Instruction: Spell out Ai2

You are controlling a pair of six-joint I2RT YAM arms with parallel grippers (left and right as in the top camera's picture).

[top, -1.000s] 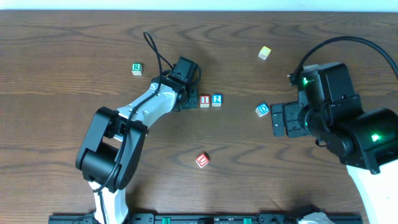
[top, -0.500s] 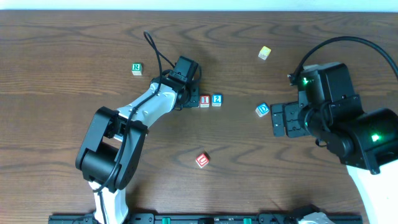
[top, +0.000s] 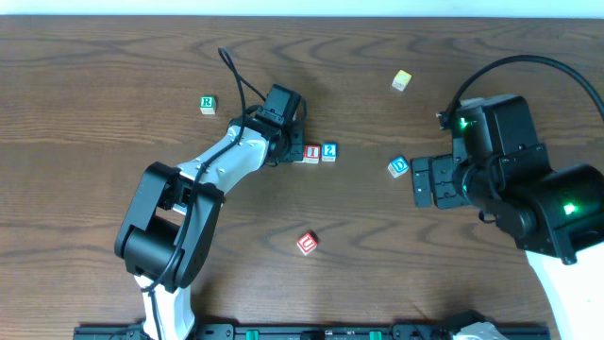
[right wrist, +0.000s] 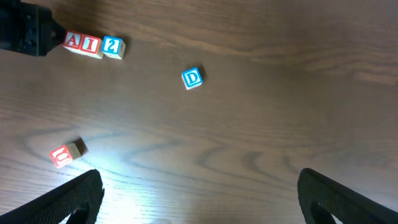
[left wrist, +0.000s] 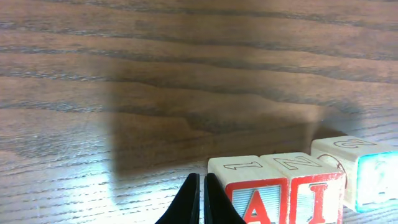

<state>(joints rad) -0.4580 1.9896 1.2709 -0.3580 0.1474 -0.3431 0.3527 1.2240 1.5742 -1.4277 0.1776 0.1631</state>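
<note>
Three blocks stand in a row: a red A (left wrist: 258, 198), a red I (left wrist: 316, 194) and a blue 2 (left wrist: 375, 180). In the right wrist view they read A (right wrist: 73, 42), I (right wrist: 92, 44), 2 (right wrist: 112, 45). In the overhead view the I (top: 310, 151) and the 2 (top: 328, 150) show, and the A is mostly under my left gripper. My left gripper (left wrist: 200, 190) is shut and empty, its tips just left of the A; it also shows in the overhead view (top: 289, 151). My right gripper (right wrist: 199, 193) is open and empty above bare table (top: 432, 181).
A blue D block (top: 398, 167) lies just left of the right gripper and shows in the right wrist view (right wrist: 192, 78). A red block (top: 307, 243) lies nearer the front. A green R block (top: 208, 104) and a yellow block (top: 402, 80) lie towards the back.
</note>
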